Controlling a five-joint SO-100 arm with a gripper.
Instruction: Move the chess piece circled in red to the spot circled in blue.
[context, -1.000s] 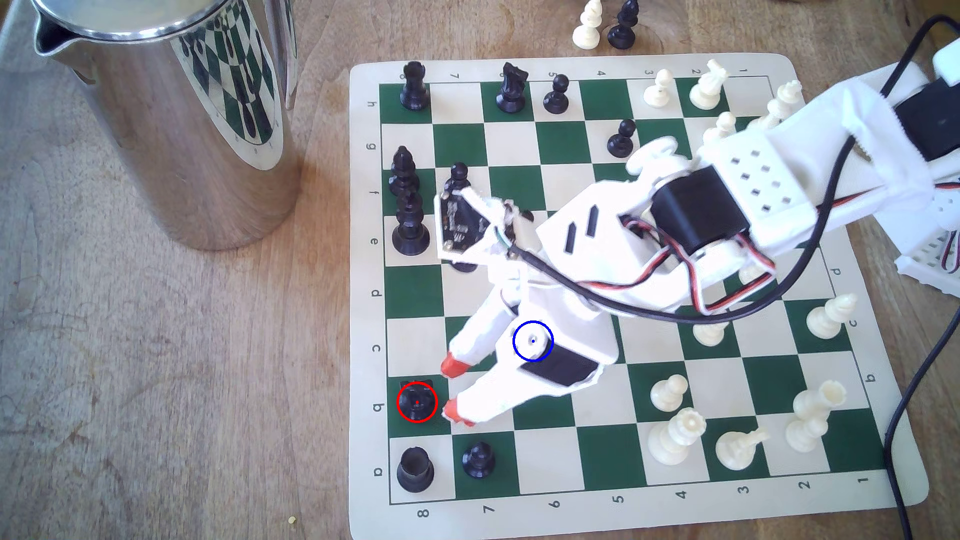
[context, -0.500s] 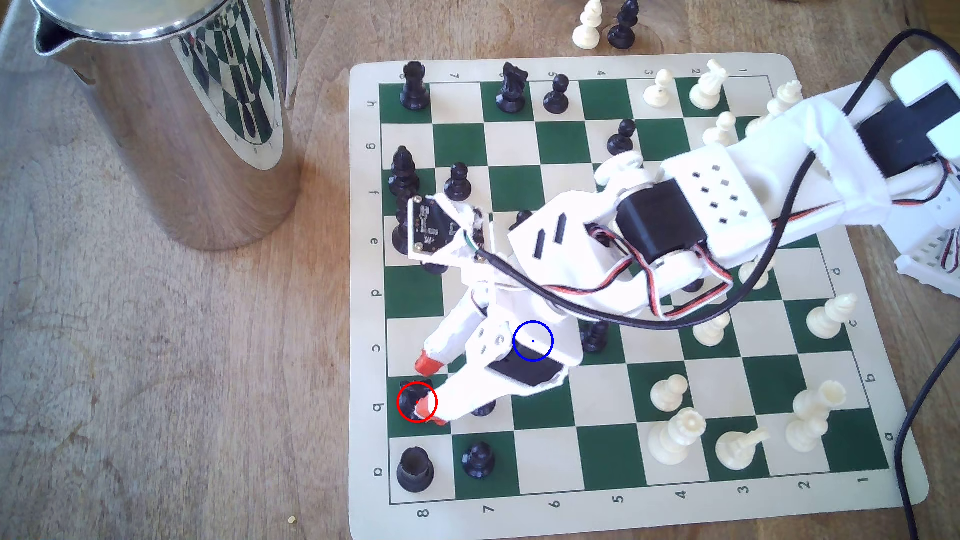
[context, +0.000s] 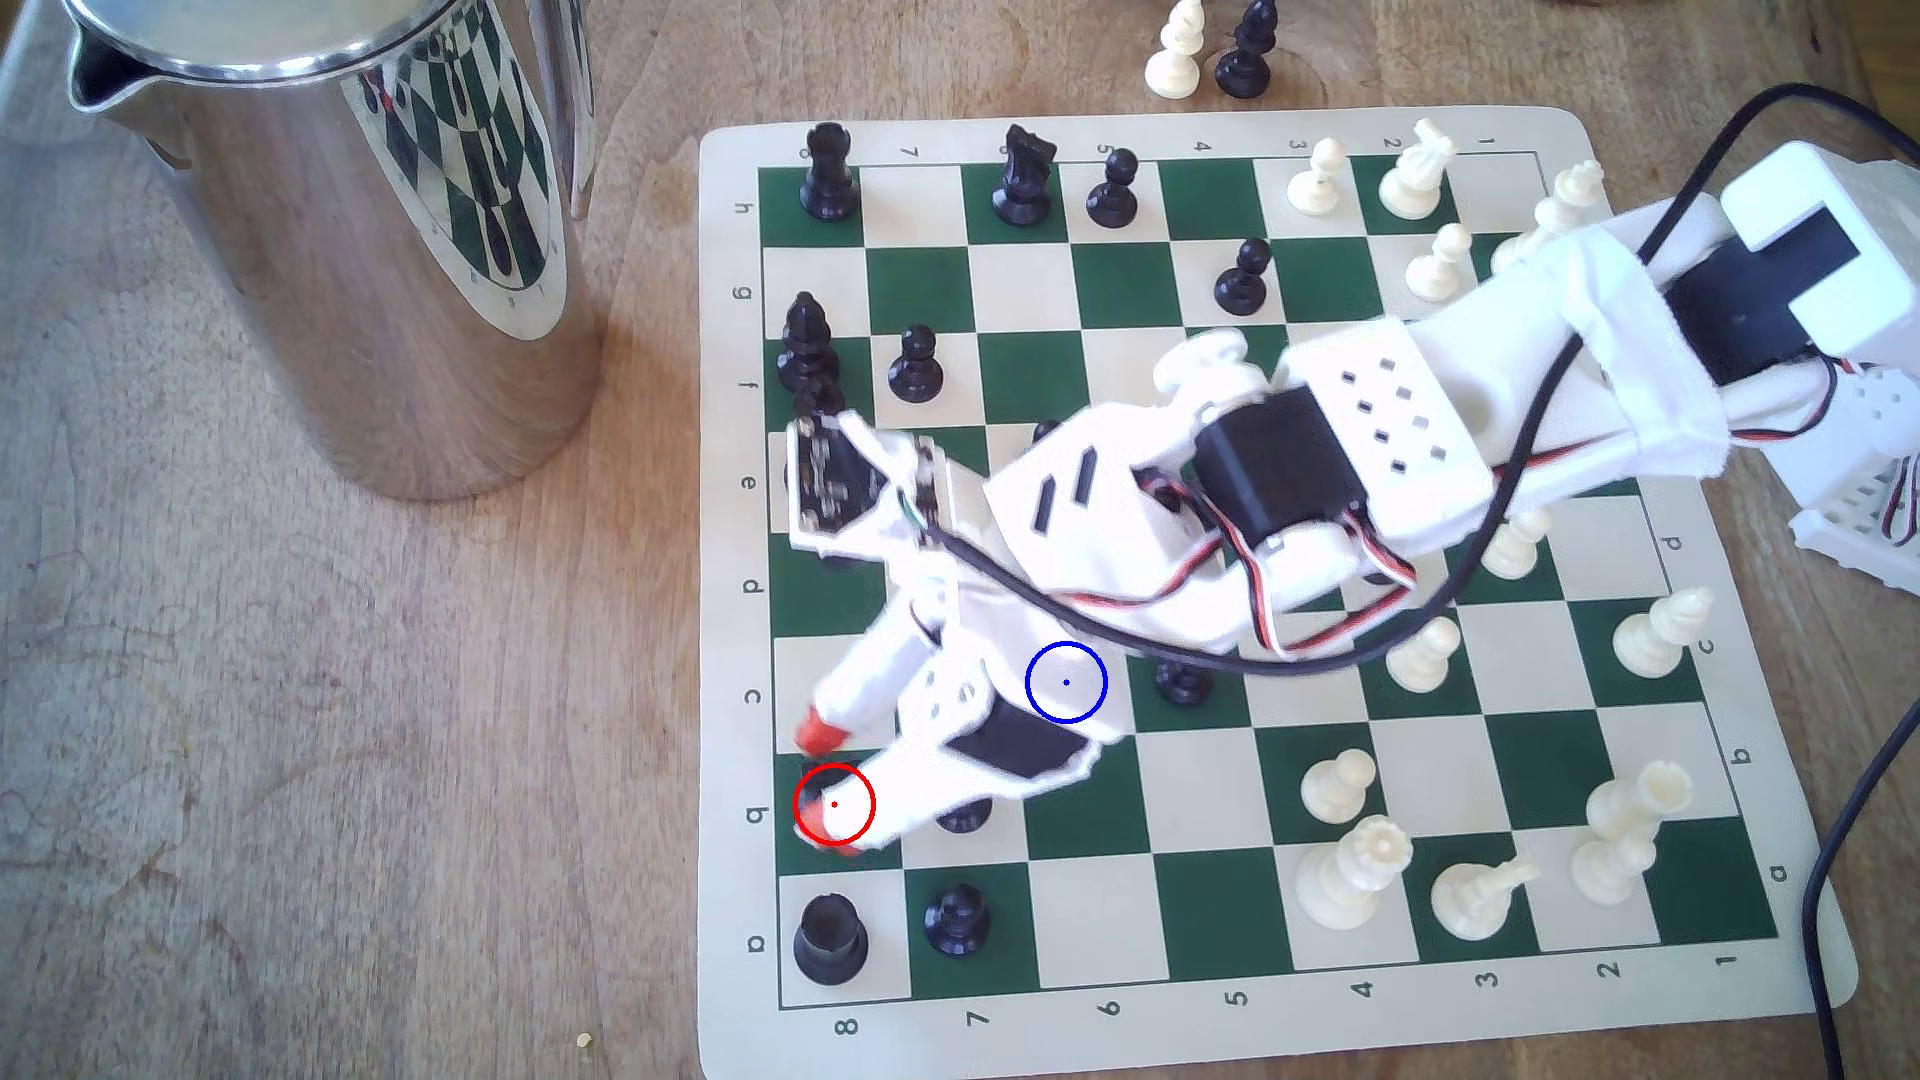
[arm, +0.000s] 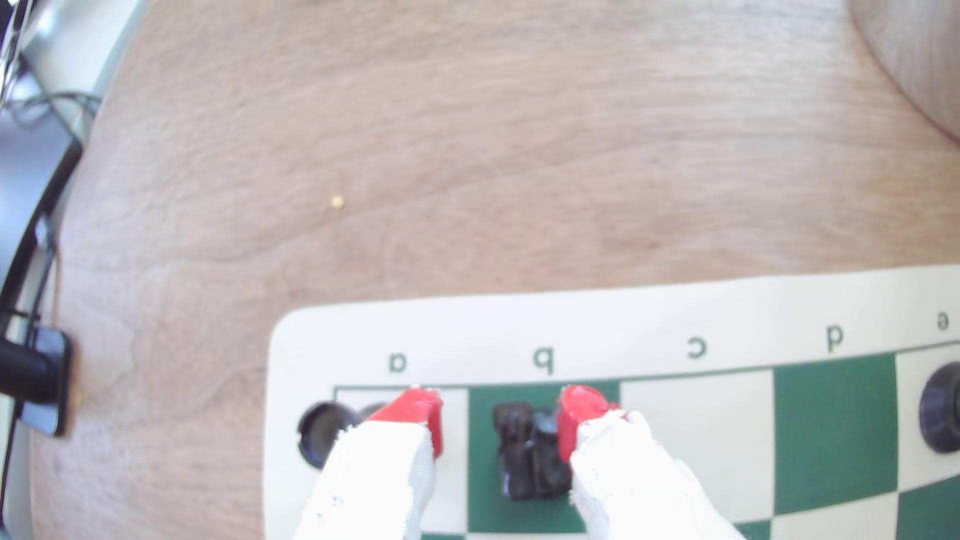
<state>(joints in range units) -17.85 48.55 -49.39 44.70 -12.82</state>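
Observation:
The chess piece, a small black knight (arm: 527, 457), stands on the green b8 square between my two red fingertips (arm: 421, 415). My gripper (arm: 501, 420) is open around it, and one red pad looks to be against its side. In the exterior view my gripper (context: 831, 789) reaches to the board's left edge. Its lower white finger covers most of the knight (context: 810, 798) inside the red ring. The spot (context: 1070, 675), a cream square with a blue ring, lies two columns to the exterior view's right, partly under my gripper's body.
A black rook (context: 829, 940) and a black pawn (context: 956, 919) stand just below the knight's square. Another black pawn (context: 961, 815) sits under my gripper and one (context: 1179, 680) beside the spot. A steel jug (context: 343, 239) stands off the board (context: 727, 644) at left.
My gripper has slid toward the exterior view's left. Its fingers went from short of the knight to either side of it, staying open. The blue-ringed square is now less covered.

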